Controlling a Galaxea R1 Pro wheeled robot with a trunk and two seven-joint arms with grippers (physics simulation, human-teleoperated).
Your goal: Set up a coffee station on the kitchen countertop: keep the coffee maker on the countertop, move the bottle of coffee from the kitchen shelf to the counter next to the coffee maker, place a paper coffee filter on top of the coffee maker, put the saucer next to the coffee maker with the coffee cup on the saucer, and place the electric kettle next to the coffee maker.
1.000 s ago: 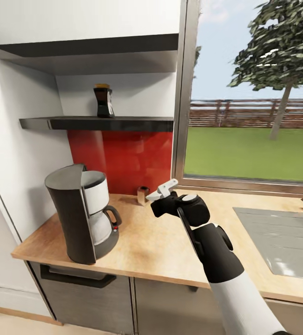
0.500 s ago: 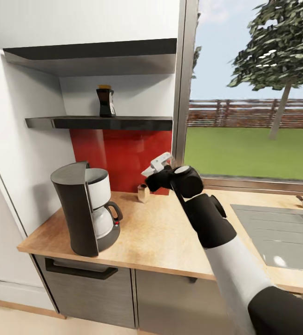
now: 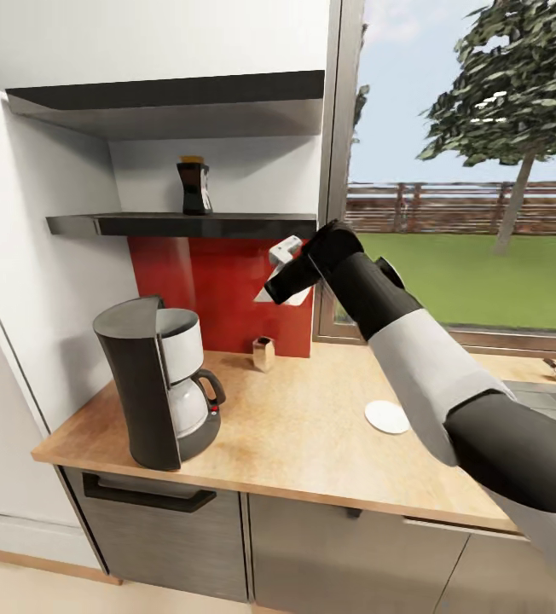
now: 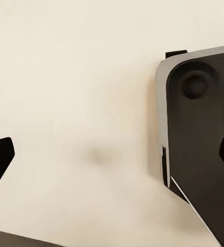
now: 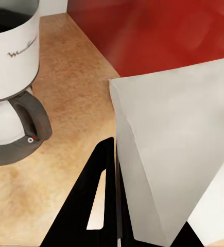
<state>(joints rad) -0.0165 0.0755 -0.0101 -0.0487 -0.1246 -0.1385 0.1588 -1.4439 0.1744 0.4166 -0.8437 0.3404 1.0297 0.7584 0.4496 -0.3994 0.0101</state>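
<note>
Reading "Moulinex" on coffee maker (image 5: 9, 56)

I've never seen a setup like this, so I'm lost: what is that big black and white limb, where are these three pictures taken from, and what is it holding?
It is a simulated robot's right arm. The wide picture comes from its head camera; the other two from cameras near each gripper. The right gripper holds a white paper coffee filter in front of the red wall panel. On the kitchen countertop stand the coffee maker, a small metal container and a white saucer. The bottle of coffee stands on the kitchen shelf.
</note>
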